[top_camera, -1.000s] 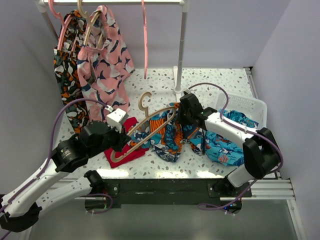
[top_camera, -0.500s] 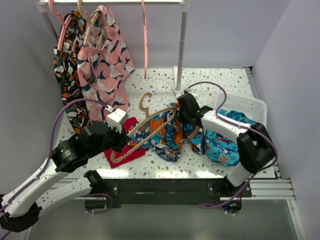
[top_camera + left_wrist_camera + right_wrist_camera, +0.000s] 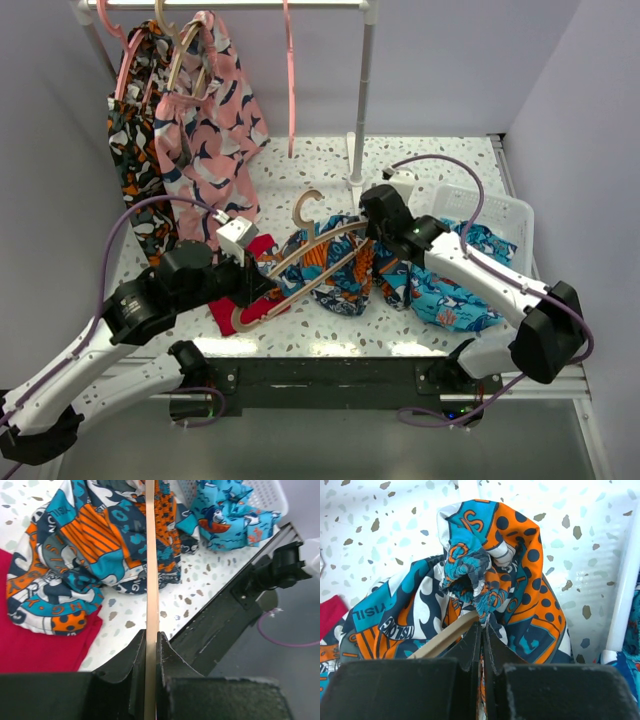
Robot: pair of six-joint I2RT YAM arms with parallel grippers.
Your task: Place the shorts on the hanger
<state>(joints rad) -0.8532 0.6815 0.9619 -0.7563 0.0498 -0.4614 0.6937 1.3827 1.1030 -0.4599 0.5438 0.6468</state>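
L end effector (image 3: 151, 641): fingers pressed together on a bar of the hanger (image 3: 151, 555), at its near-left end. Hanger runs diagonally over the worktop (image 3: 330, 170), hook toward the rear. R end effector (image 3: 481, 626): pinched tight on a bunched fold of the shorts (image 3: 487, 565), just beside a tan hanger arm. Shorts lie crumpled at worktop centre. The gripped bar crosses over them, and their left edge overlaps a red cloth (image 3: 40, 647). White basket (image 3: 495, 212) w/ turquoise shorts (image 3: 450, 290) sits at right.
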